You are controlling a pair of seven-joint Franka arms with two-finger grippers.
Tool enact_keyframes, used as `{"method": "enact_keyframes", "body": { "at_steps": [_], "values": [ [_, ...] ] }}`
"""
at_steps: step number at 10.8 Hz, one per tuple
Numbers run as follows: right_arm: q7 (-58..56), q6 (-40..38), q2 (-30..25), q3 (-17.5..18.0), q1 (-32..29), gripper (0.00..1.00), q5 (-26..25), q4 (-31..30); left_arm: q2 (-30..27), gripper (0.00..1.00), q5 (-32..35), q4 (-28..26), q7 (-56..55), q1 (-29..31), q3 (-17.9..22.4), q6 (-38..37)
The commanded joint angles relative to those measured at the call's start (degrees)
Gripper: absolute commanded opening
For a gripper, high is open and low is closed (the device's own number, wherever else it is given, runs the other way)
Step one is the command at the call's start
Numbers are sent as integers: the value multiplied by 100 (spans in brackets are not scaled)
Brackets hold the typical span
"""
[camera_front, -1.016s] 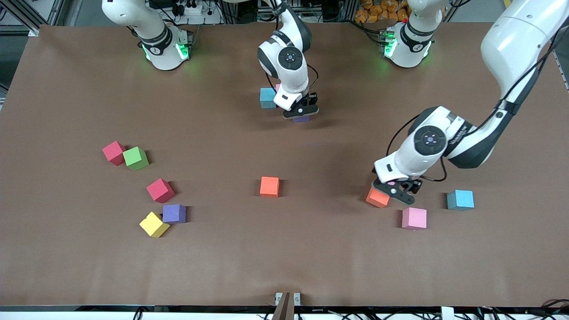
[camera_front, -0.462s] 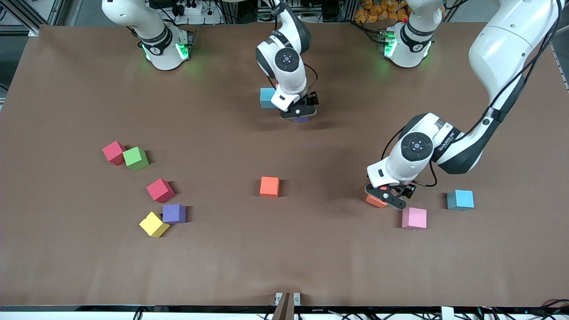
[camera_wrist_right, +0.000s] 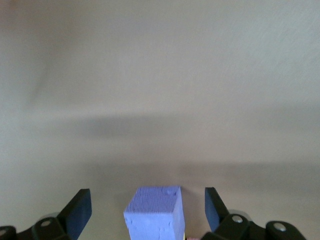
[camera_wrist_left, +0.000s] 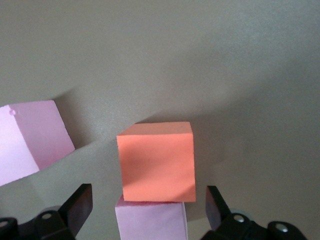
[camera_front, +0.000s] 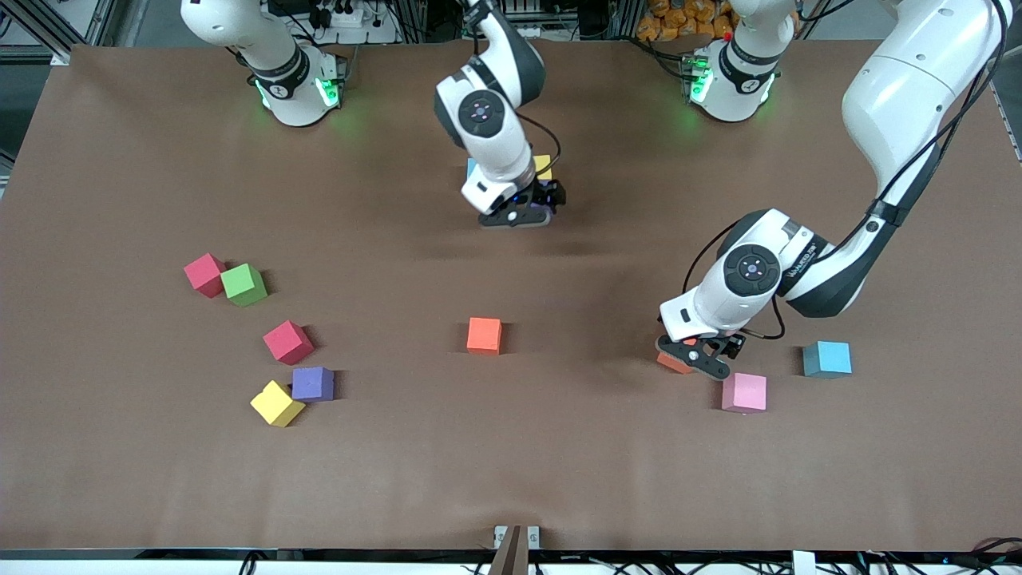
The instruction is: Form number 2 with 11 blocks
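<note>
From my station I see the right gripper [camera_front: 523, 212] raised well above the middle of the table, toward the robots' bases, with its jaws spread wide. In the right wrist view a purple block [camera_wrist_right: 154, 212] sits on the table between the open fingers [camera_wrist_right: 78, 212], touching neither. A yellow block [camera_front: 544, 166] peeks out just beside the right arm's wrist, and a sliver of a blue block [camera_front: 471, 166] shows next to it.

The left gripper [camera_front: 693, 356] is low over an orange block [camera_front: 672, 363] toward the left arm's end of the table. Its jaws stand open too. In the left wrist view that orange block [camera_wrist_left: 157, 161] lies between the finger tips [camera_wrist_left: 78, 208] with clear gaps at each side, and a pink block [camera_wrist_left: 151, 220] sits directly against it, close under the camera. Another pink block [camera_front: 744, 392] rests just beside the gripper, nearer to the front camera, and a blue block [camera_front: 827, 358] stands a little apart toward the left arm's end.

A second orange block [camera_front: 484, 335] sits alone near the table's middle. Toward the right arm's end I count a red block [camera_front: 204, 274] touching a green cube [camera_front: 243, 284], another red block [camera_front: 288, 342] nearer the camera, then a purple block [camera_front: 313, 383] touching a yellow block [camera_front: 276, 403]. All of these lie loose on the brown table [camera_front: 511, 463]
</note>
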Motion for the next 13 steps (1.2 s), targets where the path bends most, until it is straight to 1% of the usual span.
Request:
{"method": "enact_keyframes", "body": {
  "at_steps": [1,2,3,6,8,9,10,11,12,13],
  "values": [
    [32,-81,30,-140,21,100,-511,236,133,100,-107,80,11,15,40,134],
    [41,-81,30,-166,-14,100,-1177,290,159,100,-229,89,11,15,40,143],
    [67,-81,21,-236,-93,100,-1314,307,194,100,-352,89,11,15,49,195],
    [-29,-37,12,-491,-330,100,-1324,404,212,100,-371,89,2,6,58,257],
    [-379,-185,30,-492,-549,100,-1228,605,238,100,-388,89,-15,6,58,292],
    [-581,-430,74,-492,-629,100,-1228,659,282,100,-379,89,-7,15,58,301],
    [-905,-415,74,-492,-769,100,-1210,659,283,100,-388,89,-7,15,66,301],
    [-917,-310,83,-492,-883,100,-1158,720,283,100,-388,89,-15,15,67,301],
    [-917,-300,170,-448,-1128,100,-914,851,291,100,-397,98,-7,-2,67,301],
    [-900,-292,388,-439,-1192,100,-659,1018,318,100,-397,98,-7,-20,67,301]
  ]
}}
